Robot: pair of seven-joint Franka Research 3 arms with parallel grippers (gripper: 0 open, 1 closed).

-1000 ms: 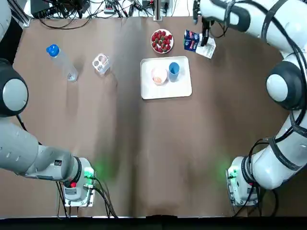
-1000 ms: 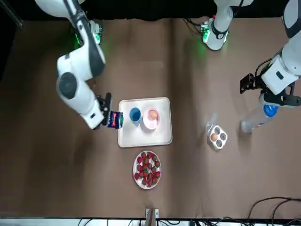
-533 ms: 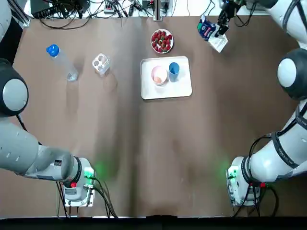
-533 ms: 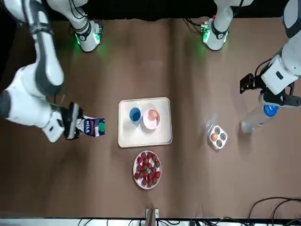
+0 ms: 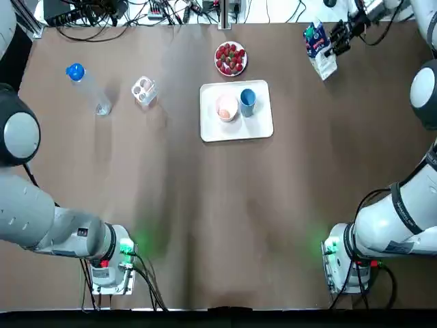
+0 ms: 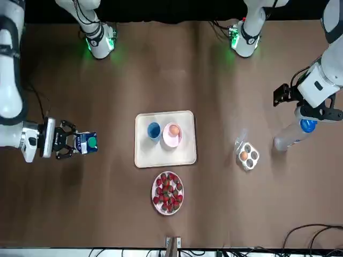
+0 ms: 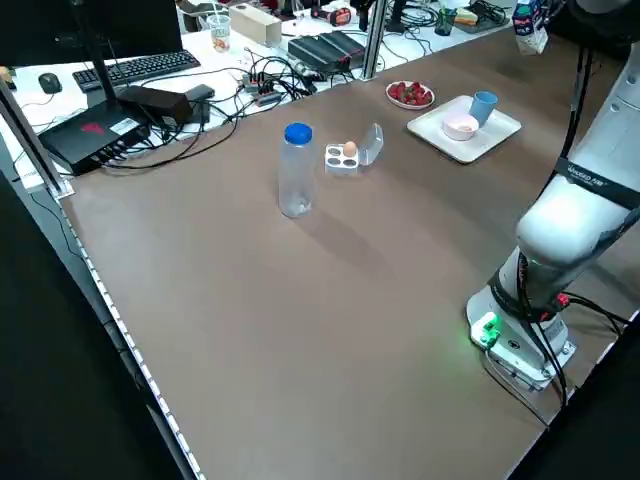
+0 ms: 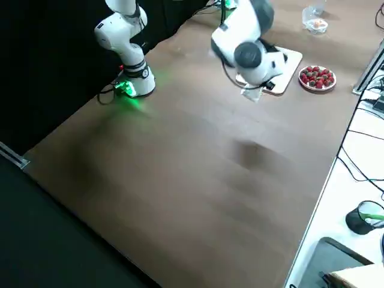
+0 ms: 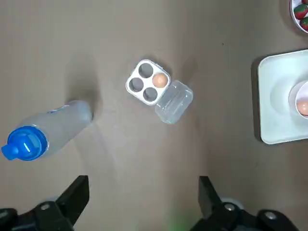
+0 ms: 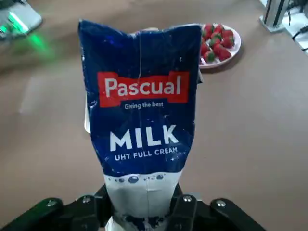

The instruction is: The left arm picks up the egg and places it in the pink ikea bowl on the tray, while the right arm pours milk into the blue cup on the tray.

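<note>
One egg [image 6: 174, 129] lies in the pink bowl [image 6: 171, 136] on the white tray [image 6: 165, 158], beside the blue cup [image 6: 154, 130]. A second egg [image 9: 160, 80] sits in the open clear egg carton [image 9: 147, 88]. My right gripper [image 6: 74, 143] is shut on the blue milk carton [image 6: 87, 142], held above the table well off the tray's right side; in the right wrist view the milk carton [image 10: 142, 110] fills the picture. My left gripper [image 9: 143, 183] hangs open and empty high over the table near the carton and bottle.
A plastic bottle [image 5: 87, 89] with a blue cap stands at the far left. A plate of strawberries [image 5: 231, 58] sits just beyond the tray. Cables and equipment line the far table edge [image 5: 136, 17].
My right gripper has carried the milk carton from beside the blue cup out to the robot's right, away from the tray. The left arm has not moved.
</note>
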